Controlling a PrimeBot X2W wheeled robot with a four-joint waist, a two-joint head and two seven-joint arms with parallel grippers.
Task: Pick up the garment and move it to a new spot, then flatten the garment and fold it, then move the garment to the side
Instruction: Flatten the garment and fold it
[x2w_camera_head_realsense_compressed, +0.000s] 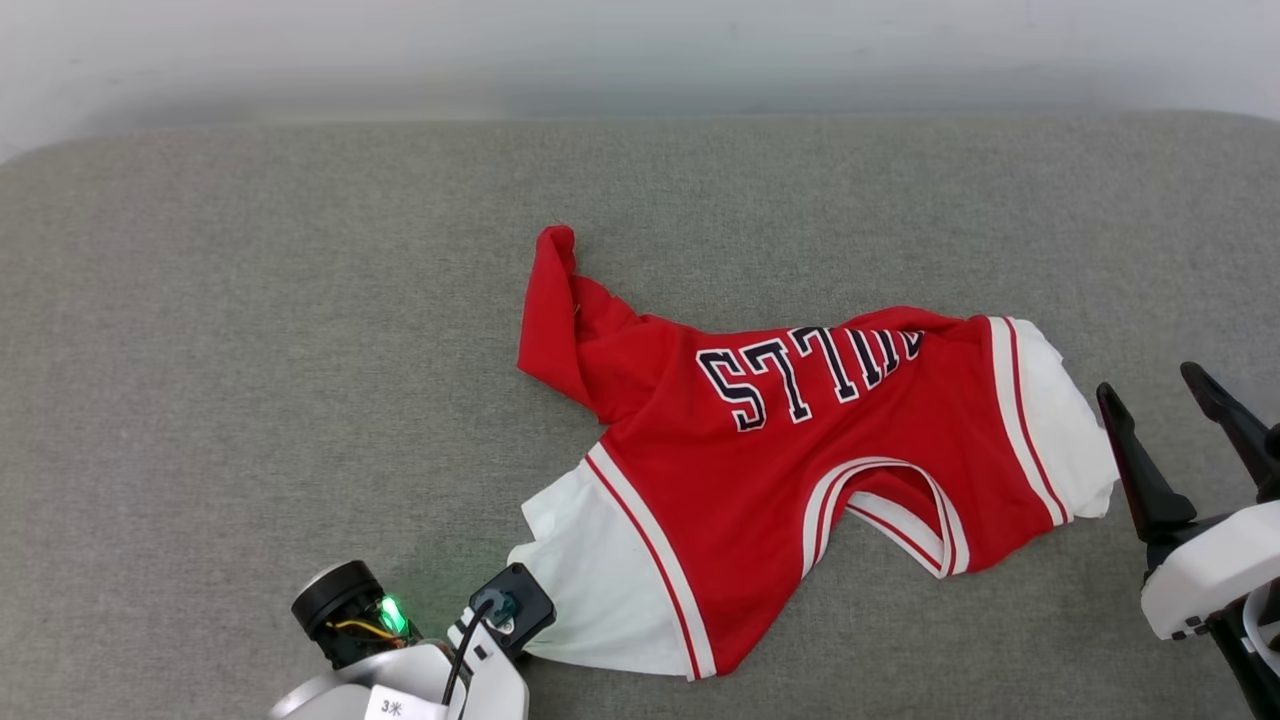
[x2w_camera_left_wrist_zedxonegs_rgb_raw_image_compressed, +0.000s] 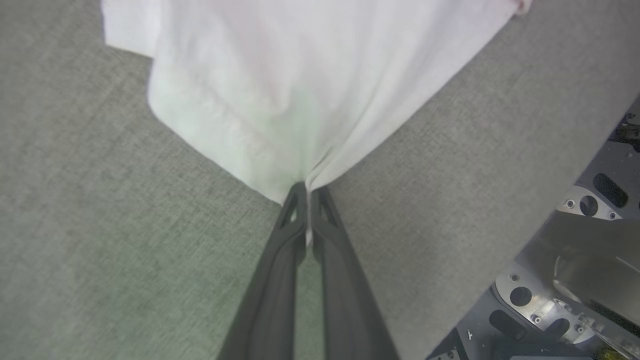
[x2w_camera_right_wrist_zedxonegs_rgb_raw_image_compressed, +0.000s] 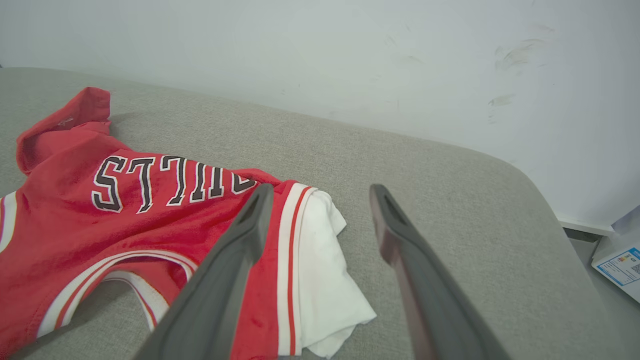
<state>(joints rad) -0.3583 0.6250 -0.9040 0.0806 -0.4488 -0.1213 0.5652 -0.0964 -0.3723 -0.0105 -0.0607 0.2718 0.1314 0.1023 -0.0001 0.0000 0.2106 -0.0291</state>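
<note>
Your left gripper (x2w_camera_left_wrist_zedxonegs_rgb_raw_image_compressed: 306, 192) pinches the near-left white sleeve (x2w_camera_left_wrist_zedxonegs_rgb_raw_image_compressed: 300, 100) of the jersey (x2w_camera_head_realsense_compressed: 800, 450), crumpled on the grey cushion (x2w_camera_head_realsense_compressed: 250, 350); your right gripper (x2w_camera_head_realsense_compressed: 1148, 382) stands spread just right of it. Lift one-handed and that thin edge grip may slip.

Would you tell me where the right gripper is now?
In the head view, the right gripper sits open at the right edge, beside the white sleeve of the garment.

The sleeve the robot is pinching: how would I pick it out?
On the grey cushion lies a red shirt. Look at its white sleeve at the near left corner. Unlike the other sleeve, lying free by the open right pincer, it is nipped in the shut left pincer.
</note>
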